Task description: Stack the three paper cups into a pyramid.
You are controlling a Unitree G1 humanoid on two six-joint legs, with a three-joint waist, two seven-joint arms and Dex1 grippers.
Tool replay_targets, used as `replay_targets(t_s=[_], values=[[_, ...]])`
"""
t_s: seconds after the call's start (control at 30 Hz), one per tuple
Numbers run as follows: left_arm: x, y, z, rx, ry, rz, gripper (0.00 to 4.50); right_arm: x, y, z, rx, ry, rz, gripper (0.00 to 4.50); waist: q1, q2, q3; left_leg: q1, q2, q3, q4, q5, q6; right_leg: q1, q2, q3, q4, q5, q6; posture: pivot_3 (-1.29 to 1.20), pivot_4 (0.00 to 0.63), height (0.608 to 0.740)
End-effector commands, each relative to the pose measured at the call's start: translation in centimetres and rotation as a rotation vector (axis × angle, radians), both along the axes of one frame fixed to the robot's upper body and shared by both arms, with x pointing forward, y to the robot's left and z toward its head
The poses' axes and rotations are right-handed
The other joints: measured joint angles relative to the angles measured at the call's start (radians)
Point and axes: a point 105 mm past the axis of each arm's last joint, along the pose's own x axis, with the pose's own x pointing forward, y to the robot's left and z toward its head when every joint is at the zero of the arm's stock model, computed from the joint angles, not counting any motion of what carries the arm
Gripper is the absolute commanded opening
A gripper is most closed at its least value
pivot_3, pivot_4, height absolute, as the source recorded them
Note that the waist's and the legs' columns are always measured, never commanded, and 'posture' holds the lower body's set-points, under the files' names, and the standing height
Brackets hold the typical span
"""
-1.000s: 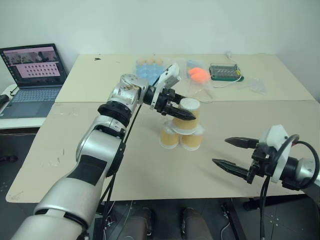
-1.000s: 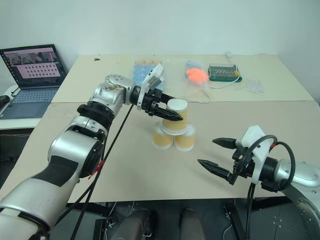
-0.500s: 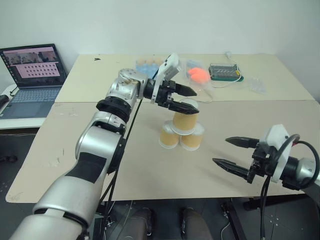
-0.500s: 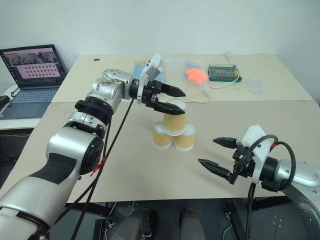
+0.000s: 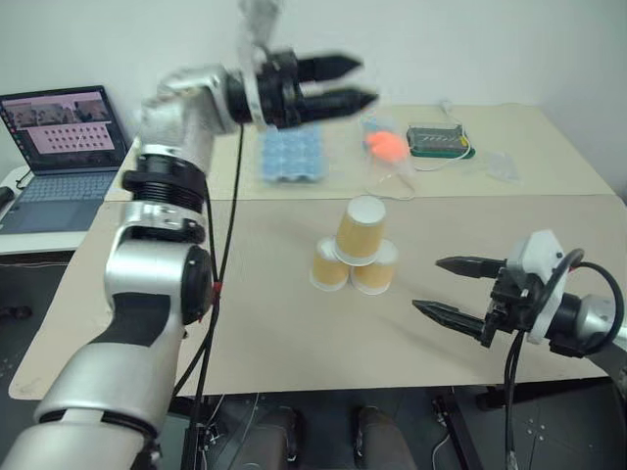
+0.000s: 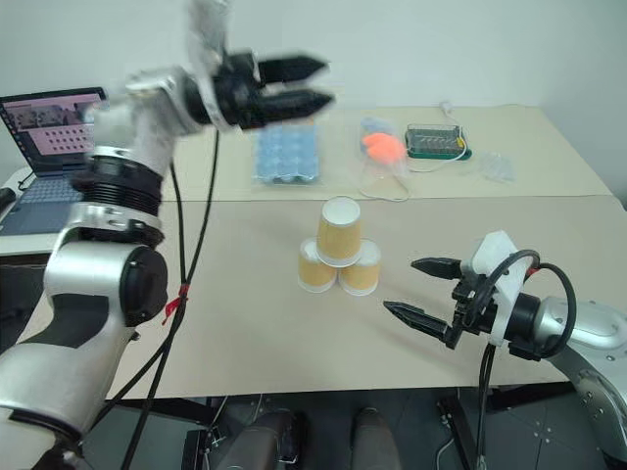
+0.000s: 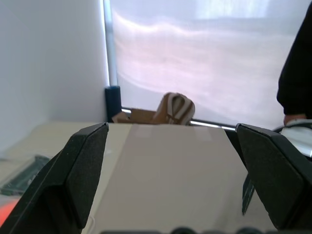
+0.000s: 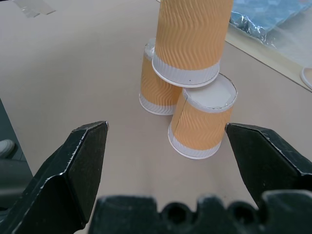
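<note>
The three paper cups stand upside down in the middle of the table as a pyramid. Two lower cups (image 5: 330, 264) (image 5: 375, 270) sit side by side. The top cup (image 5: 361, 230) rests on both, leaning slightly. My left gripper (image 5: 353, 81) hangs high above the table's far half, pointing right, open and empty, well clear of the cups. My right gripper (image 5: 431, 284) hovers low to the right of the pyramid, open and empty, aimed at it. In the right wrist view the stacked cups (image 8: 192, 39) stand between and beyond its fingers (image 8: 73, 165).
A laptop (image 5: 64, 142) sits on a side table at far left. On the far half of the table lie a blue egg tray (image 5: 291, 155), an orange object in a clear bag (image 5: 389, 147), a dark box (image 5: 439, 140) and loose plastic (image 5: 503, 166). A person's dark sleeve (image 7: 297, 63) shows.
My left gripper has let go of the top cup, opened wide and risen high up and to the left. The top cup stays on the two lower ones. The right gripper has kept still.
</note>
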Motion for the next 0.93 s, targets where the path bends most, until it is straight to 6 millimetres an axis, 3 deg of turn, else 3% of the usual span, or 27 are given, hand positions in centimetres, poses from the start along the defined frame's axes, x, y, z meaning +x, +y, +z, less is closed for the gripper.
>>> replay_targets(t_s=[0.03,0.13,0.23,0.27,0.37,0.5,0.57,0.7,0.93], values=[[0.5,3.4,0.5,-0.153,0.037,0.214,4.47,0.4,-0.4,1.0,-0.018,-0.064,-0.013,4.50,0.001,0.000,0.000,0.001,0.000,0.000,0.000,-0.001,-0.001,0.001,0.000,0.000,0.001,0.000,0.000,0.00,0.150,0.713],[1.4,5.4,-1.0,-0.232,0.102,0.395,4.47,1.2,-1.1,0.9,-0.021,-0.072,-0.070,4.50,0.002,0.000,0.000,0.004,0.000,0.000,0.000,-0.001,-0.003,0.003,0.001,0.001,0.001,0.000,-0.001,0.00,0.150,0.713],[2.1,12.7,-7.4,-0.307,0.213,0.882,4.47,4.6,-4.9,0.0,-0.036,-0.076,-0.347,4.50,0.000,0.000,-0.002,0.005,0.000,0.000,0.000,0.000,-0.004,0.003,0.002,0.002,0.000,0.002,-0.002,0.00,0.150,0.713],[1.6,14.7,-9.3,-0.293,0.220,1.019,4.47,5.5,-6.3,-0.3,-0.051,-0.085,-0.435,4.50,-0.003,0.000,-0.002,0.006,0.000,0.002,0.000,-0.001,-0.004,0.004,0.002,0.004,-0.001,0.006,-0.007,0.00,0.150,0.713],[-0.3,18.1,-12.6,-0.294,0.260,1.213,4.47,7.1,-9.5,-1.0,-0.067,-0.094,-0.630,4.50,-0.003,-0.001,-0.002,0.007,0.001,0.003,-0.002,-0.002,-0.005,0.003,0.004,0.007,0.000,0.007,-0.009,0.00,0.150,0.713],[-2.8,22.1,-17.7,-0.319,0.366,1.438,4.47,8.6,-11.7,-2.1,-0.084,-0.120,-0.779,4.50,0.016,-0.003,-0.001,0.005,0.002,0.003,-0.002,-0.001,-0.008,0.000,0.006,0.006,0.001,0.009,-0.012,0.00,0.150,0.713],[-3.7,22.5,-19.6,-0.279,0.381,1.484,4.47,9.3,-12.2,-2.6,-0.066,-0.127,-0.820,4.50,0.021,-0.001,-0.003,0.008,0.002,0.003,-0.002,-0.001,-0.008,0.003,0.005,0.006,0.000,0.009,-0.012,0.00,0.150,0.713],[-4.1,22.3,-21.5,-0.220,0.381,1.515,4.47,10.6,-12.0,-3.1,-0.022,-0.159,-0.850,4.50,0.032,-0.003,-0.003,0.008,0.002,0.003,-0.001,-0.001,-0.009,0.004,0.006,0.004,-0.001,0.009,-0.011,0.00,0.150,0.713],[-3.8,21.1,-21.7,-0.230,0.345,1.472,4.47,11.9,-12.6,-4.7,0.033,-0.162,-0.931,4.50,0.033,-0.003,-0.003,0.009,0.002,0.003,-0.001,-0.001,-0.009,0.005,0.006,0.004,-0.001,0.009,-0.011,0.00,0.150,0.713]])
